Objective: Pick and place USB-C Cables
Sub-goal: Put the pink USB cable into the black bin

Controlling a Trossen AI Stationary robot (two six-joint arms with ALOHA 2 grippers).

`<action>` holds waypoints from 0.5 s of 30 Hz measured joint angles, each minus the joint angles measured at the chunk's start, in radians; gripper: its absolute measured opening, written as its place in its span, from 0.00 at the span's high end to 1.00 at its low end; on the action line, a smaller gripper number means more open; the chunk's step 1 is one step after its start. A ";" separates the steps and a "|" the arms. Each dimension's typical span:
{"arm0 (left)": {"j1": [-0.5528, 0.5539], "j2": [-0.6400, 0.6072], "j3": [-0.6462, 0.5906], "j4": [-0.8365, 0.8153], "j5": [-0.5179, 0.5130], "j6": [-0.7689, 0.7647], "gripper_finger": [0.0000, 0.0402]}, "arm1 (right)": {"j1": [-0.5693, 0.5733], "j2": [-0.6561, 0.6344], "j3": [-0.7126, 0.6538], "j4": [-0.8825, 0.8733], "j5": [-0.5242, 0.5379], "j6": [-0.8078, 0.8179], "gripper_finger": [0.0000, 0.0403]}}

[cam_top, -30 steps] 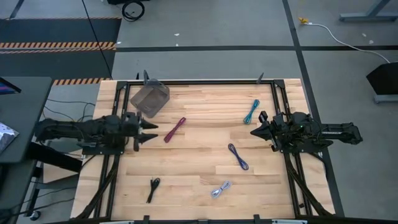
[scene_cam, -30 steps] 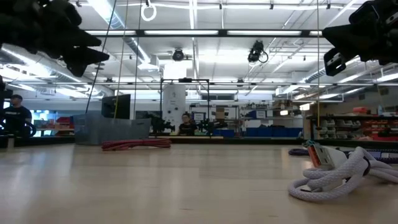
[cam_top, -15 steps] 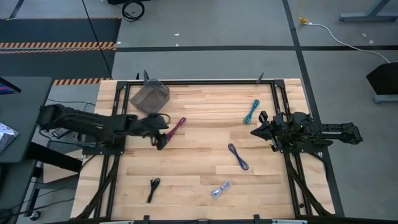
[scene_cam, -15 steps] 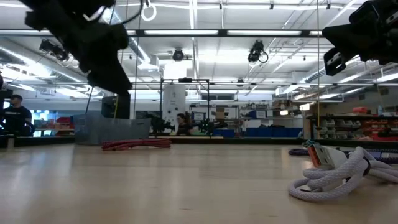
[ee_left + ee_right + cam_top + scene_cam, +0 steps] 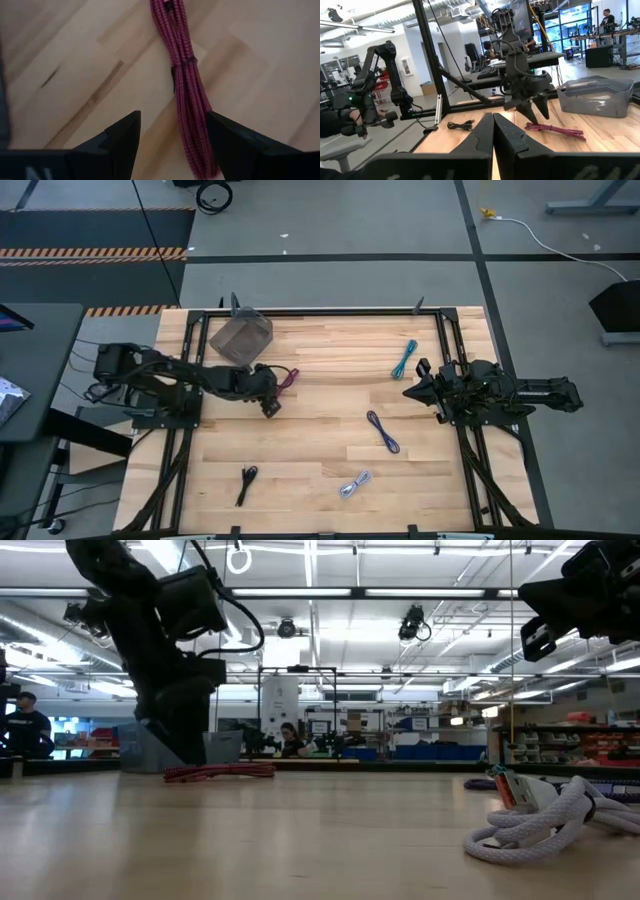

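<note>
bench: a light wood bench [image 5: 320, 470] made of long planks, with a dark metal frame [image 5: 330, 311] round its edges.
left gripper: the left gripper [image 5: 270, 395] reaches out over the bench and hangs just above the magenta cable [image 5: 288, 379]; its jaws are part open, and from the left wrist view the cable lies between the two tips, nearer one of them.
magenta cable: a thin braided bundle lying flat on the wood, near the grey bin [image 5: 240, 338].
right gripper: the right gripper [image 5: 411, 392] waits at the right side of the bench, up off the wood; its jaws are pressed shut with nothing in them.
teal cable: the teal cable [image 5: 404, 360] lies at the far right part of the bench, close to the right gripper.
purple cable: the purple cable [image 5: 382, 431] lies in the middle right.
black cable: the black cable [image 5: 246, 484] lies near the front edge, on the left.
white-silver cable: the white-silver cable [image 5: 354, 484] lies near the front edge, right of the black one.
grey bin: a see-through grey box at the far left corner.
floor: grey floor [image 5: 330, 225] past the bench, with black lines and orange and black striped tape [image 5: 95, 252].
room: a big hall with long lights [image 5: 330, 592] on the ceiling, shelves [image 5: 570, 745] at the right, and a person [image 5: 24, 730] standing far off on the left.
</note>
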 joint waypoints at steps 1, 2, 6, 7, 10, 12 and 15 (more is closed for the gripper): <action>0.000 0.008 0.000 0.008 -0.007 -0.006 0.42 | 0.000 0.000 0.000 0.000 0.000 0.000 0.97; 0.000 0.019 0.000 0.021 -0.011 -0.011 0.42 | 0.000 0.000 0.000 0.000 0.000 0.000 0.97; 0.000 0.072 0.003 0.050 -0.001 -0.041 0.42 | 0.000 0.000 0.000 0.000 0.000 0.000 0.97; -0.001 0.087 0.003 0.062 0.005 -0.055 0.42 | 0.000 0.000 0.000 0.000 0.000 0.000 0.97; -0.006 0.116 0.006 0.093 0.007 -0.077 0.42 | 0.000 0.000 0.000 0.000 0.000 0.000 0.97; -0.010 0.124 0.005 0.099 0.007 -0.084 0.44 | 0.000 0.000 0.000 0.000 0.000 0.000 0.97; -0.010 0.125 0.005 0.111 0.009 -0.085 0.53 | 0.000 0.000 0.000 0.000 0.000 0.000 0.97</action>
